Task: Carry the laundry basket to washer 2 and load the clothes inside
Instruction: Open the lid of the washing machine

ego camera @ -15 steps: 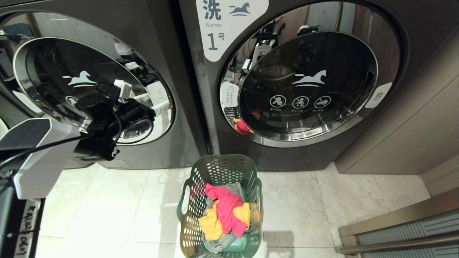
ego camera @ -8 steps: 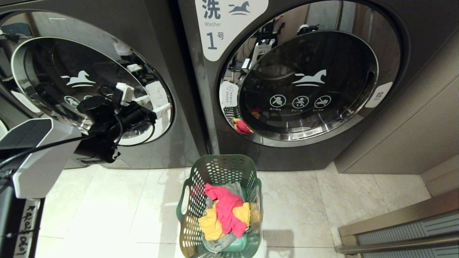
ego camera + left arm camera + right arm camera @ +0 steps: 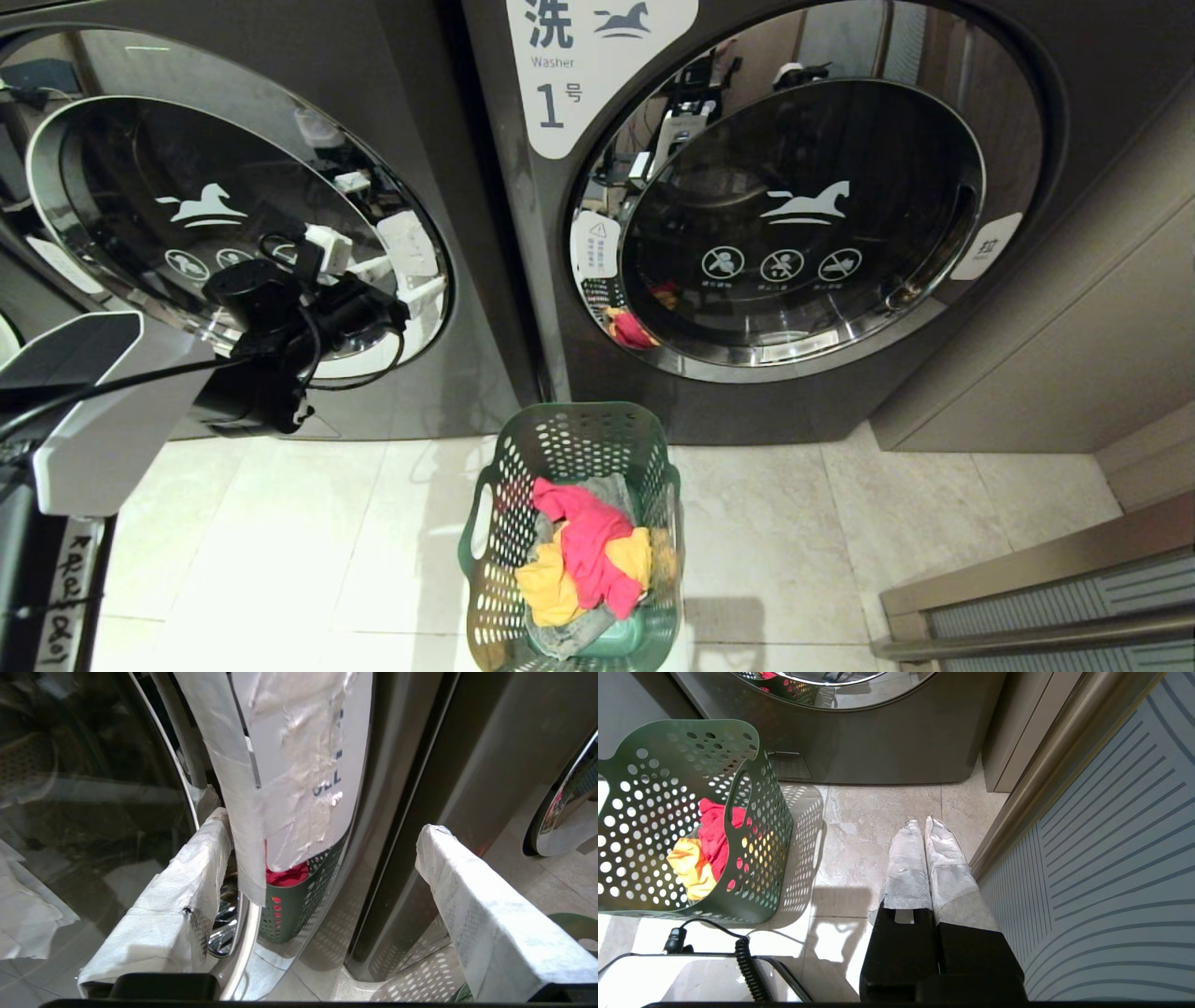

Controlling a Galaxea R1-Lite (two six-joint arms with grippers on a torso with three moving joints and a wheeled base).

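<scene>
The dark green laundry basket (image 3: 569, 434) stands on the floor before the gap between two washers, with pink, yellow and grey clothes (image 3: 588, 551) inside. The right machine is marked 1 (image 3: 560, 103). The washer to its left (image 3: 448, 373) shows no number; its round door (image 3: 187, 215) is closed. My left gripper (image 3: 373, 271) is open at that door's right rim. In the left wrist view the left gripper (image 3: 324, 826) straddles a taped white tag (image 3: 299, 765); one fingertip (image 3: 215, 826) is beside the chrome rim. My right gripper (image 3: 923, 822) hangs shut and empty over the floor, right of the basket (image 3: 668, 765).
Washer 1's door (image 3: 803, 215) is closed and mirrors the basket. A grey cabinet (image 3: 1046, 355) flanks washer 1 on the right. A ribbed panel with a metal rail (image 3: 1027, 597) lies low at the right. My base and a coiled cable (image 3: 747, 970) sit on the near side of the basket.
My left gripper has sunk slightly along the door's right rim, still open. The basket, the clothes and the right arm have not moved.
</scene>
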